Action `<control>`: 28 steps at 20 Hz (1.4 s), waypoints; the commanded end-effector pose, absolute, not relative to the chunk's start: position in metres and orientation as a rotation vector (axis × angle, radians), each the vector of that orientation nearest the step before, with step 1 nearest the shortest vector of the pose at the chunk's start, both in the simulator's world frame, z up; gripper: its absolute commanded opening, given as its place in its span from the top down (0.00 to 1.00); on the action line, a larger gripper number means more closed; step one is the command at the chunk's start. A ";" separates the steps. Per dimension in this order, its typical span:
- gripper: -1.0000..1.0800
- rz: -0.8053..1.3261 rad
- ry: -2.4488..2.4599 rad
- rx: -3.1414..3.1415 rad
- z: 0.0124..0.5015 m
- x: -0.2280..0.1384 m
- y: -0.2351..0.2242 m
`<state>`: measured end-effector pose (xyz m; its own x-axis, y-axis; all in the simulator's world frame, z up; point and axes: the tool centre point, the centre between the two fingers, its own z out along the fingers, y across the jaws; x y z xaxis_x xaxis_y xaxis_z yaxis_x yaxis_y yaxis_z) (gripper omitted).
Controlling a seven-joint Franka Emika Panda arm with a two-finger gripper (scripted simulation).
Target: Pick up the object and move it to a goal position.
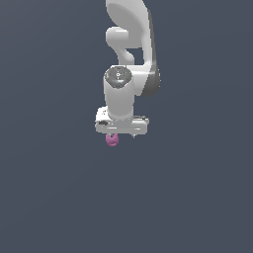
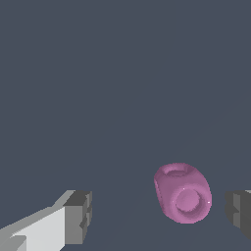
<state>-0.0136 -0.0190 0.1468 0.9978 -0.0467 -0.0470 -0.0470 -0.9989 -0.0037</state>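
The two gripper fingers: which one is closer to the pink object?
The finger cut off by the wrist view's edge; the pink object sits nearer it than the finger with its white arm showing.

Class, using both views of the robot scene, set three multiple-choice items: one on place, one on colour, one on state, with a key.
1. Where is the ball?
A. between the gripper fingers, nearer one
B. outside both fingers
C. on top of the arm

2. What colour is the ball?
A. green
B. pink
C. yellow

3. How do the fingers stand?
A. shut on the ball
B. shut on nothing
C. apart, gaps on both sides

Key: 1 A, the wrist view shows it between the pads; 2 B, pink in both views; 3 C, floor shows either side.
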 end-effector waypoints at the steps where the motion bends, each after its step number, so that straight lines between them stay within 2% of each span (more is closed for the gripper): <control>1: 0.04 0.074 0.074 -3.135 0.147 -0.014 -0.019; 16: 0.04 0.022 0.097 -3.118 0.161 -0.007 -0.032; 28: 0.04 0.011 -0.051 -3.130 0.127 -0.032 -0.053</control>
<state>-0.0270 -0.0492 0.1338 0.9999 0.0146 -0.0077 0.0145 -0.9998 -0.0135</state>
